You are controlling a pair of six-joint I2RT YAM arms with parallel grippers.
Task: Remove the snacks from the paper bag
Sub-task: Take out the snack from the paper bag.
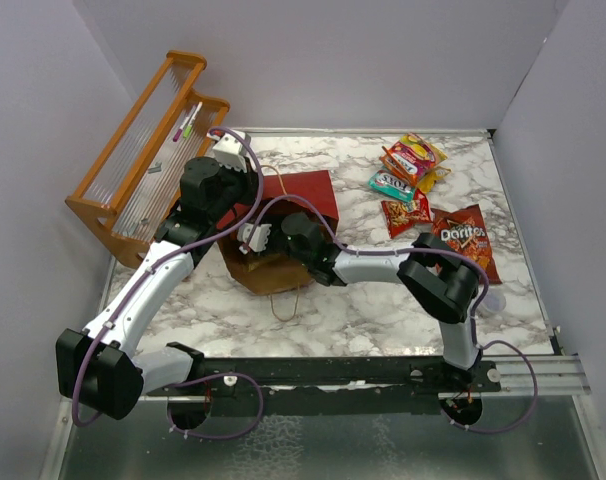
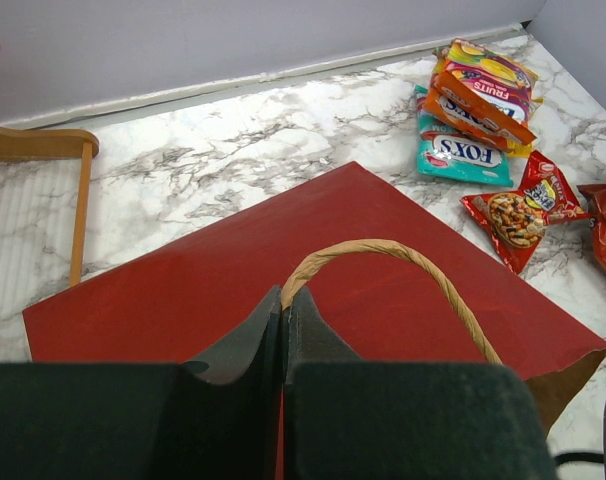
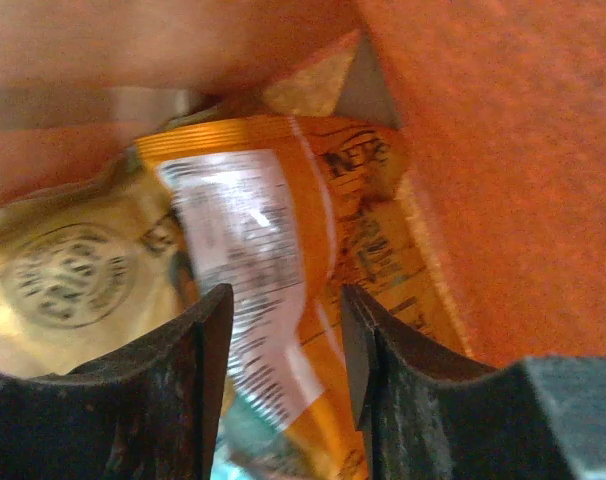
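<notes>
Pale grey walls close in a white-and-grey marble table (image 1: pixel 383 310). At the far left an orange slatted wooden rack (image 1: pixel 133 170) stands against the wall, with thin pink and green markers (image 1: pixel 188 122) resting on its upper rail.

Just right of the rack, the left gripper (image 2: pixel 283 300) is pinched fully together on the paper bag's twisted brown handle (image 2: pixel 383 247). The handle arches out from between the fingertips. The bag sits left of the table's centre, its red side turned up and its brown kraft mouth facing the near edge.

The right gripper (image 3: pixel 283 300) is reached into that mouth, red-lit paper all around it. Its fingers stand partly apart, one on each side of an orange packet (image 3: pixel 273 230) with a white printed label. Whether the pads press on the packet is not clear. A gold packet (image 3: pixel 63 270) lies just beside it to the left.

Well apart on the right of the table lie the red-yellow packets (image 1: pixel 413 158), a teal packet (image 1: pixel 391 186), a small red packet (image 1: pixel 405 215) and a red Doritos bag (image 1: pixel 465 240).
</notes>
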